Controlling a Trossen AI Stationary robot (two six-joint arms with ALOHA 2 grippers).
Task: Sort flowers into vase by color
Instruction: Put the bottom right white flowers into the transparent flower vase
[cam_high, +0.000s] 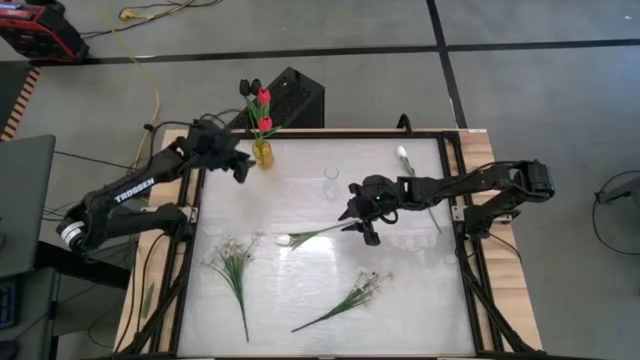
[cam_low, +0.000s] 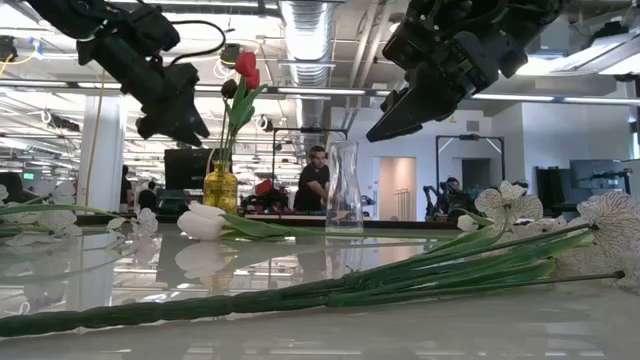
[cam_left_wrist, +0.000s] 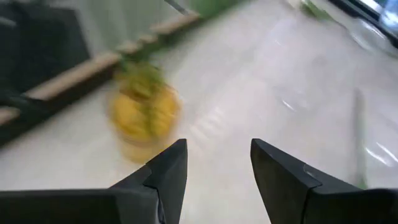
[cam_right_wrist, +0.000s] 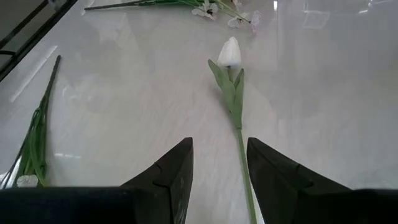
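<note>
A white tulip (cam_high: 310, 235) lies flat on the table's middle, its head (cam_right_wrist: 230, 53) toward the left. My right gripper (cam_right_wrist: 219, 168) is open and hovers above the tulip's stem end, well off the table (cam_low: 385, 125). A yellow vase (cam_high: 262, 152) at the far left holds red and dark tulips (cam_low: 245, 68). My left gripper (cam_high: 240, 170) is open beside that vase (cam_left_wrist: 143, 112), raised above the table. A clear glass vase (cam_high: 331, 180) stands at the far middle. Another white tulip (cam_high: 405, 160) lies at the far right.
Two leafy sprigs with tiny white blossoms lie on the near half: one at the left (cam_high: 232, 265), one near the middle (cam_high: 350, 300), which fills the low view's foreground (cam_low: 450, 265). A black frame (cam_high: 460, 240) borders the table. People stand in the room behind.
</note>
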